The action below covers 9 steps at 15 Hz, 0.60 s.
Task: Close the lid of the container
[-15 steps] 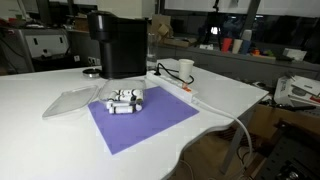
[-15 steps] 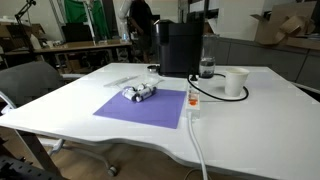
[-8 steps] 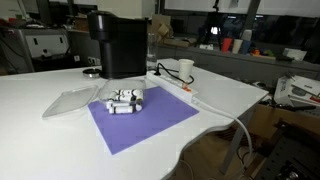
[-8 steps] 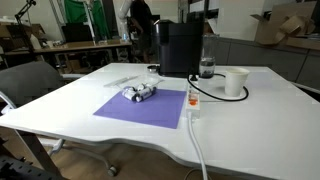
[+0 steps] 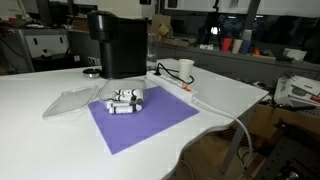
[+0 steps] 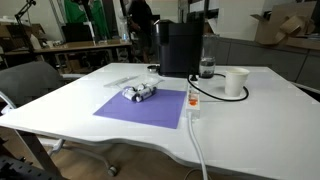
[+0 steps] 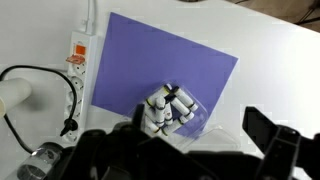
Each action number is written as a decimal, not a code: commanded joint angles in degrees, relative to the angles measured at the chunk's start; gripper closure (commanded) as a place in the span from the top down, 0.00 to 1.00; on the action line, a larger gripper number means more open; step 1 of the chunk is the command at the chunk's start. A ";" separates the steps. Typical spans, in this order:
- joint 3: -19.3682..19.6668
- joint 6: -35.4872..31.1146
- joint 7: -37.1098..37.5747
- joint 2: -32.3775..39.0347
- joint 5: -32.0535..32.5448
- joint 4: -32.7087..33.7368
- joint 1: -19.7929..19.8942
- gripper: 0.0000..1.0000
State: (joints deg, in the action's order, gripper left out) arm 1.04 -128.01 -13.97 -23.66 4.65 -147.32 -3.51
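In an exterior view the container (image 5: 126, 100) sits uncovered on the purple mat (image 5: 150, 125), close to the mat's edge nearest the black machine (image 5: 118, 42), with small white and black pieces showing through its walls. The lid (image 5: 72, 100) lies flat on the white table (image 5: 40, 140) just beside the container, mostly off the mat. A white cup (image 5: 186, 68) stands beyond a power strip (image 5: 180, 90) along the mat's far side, and only the dark tips of the gripper's fingers show at the top edge. In an exterior view from another place the container (image 6: 141, 92) again rests on the mat (image 6: 145, 108), with the lid (image 6: 122, 77) a faint clear shape on the table (image 6: 90, 125) behind it, toward the machine (image 6: 180, 47). The cup (image 6: 237, 82) and the power strip (image 6: 192, 100) lie to one side, and a chair (image 6: 35, 85) stands at the table's edge. In the wrist view the gripper (image 7: 185, 152) hangs above the scene with its dark, blurred fingers (image 7: 272, 145) spread wide and nothing between them. The container (image 7: 172, 108) lies just beyond it on the mat (image 7: 150, 60), the power strip (image 7: 80, 55) and the cup (image 7: 12, 95) sit off to the side, and the lid cannot be made out with certainty.
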 commanded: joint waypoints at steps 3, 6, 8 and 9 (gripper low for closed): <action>-1.63 -3.53 0.66 3.15 3.96 0.61 0.63 1.00; -3.86 -12.66 1.40 9.15 11.10 1.01 1.05 1.00; -5.16 -18.58 2.33 13.85 15.28 1.73 1.18 1.00; -5.88 -21.48 3.29 16.41 17.50 2.07 1.23 1.00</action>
State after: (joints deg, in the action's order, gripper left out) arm -2.78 -143.21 -13.66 -14.30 16.54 -147.31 -3.04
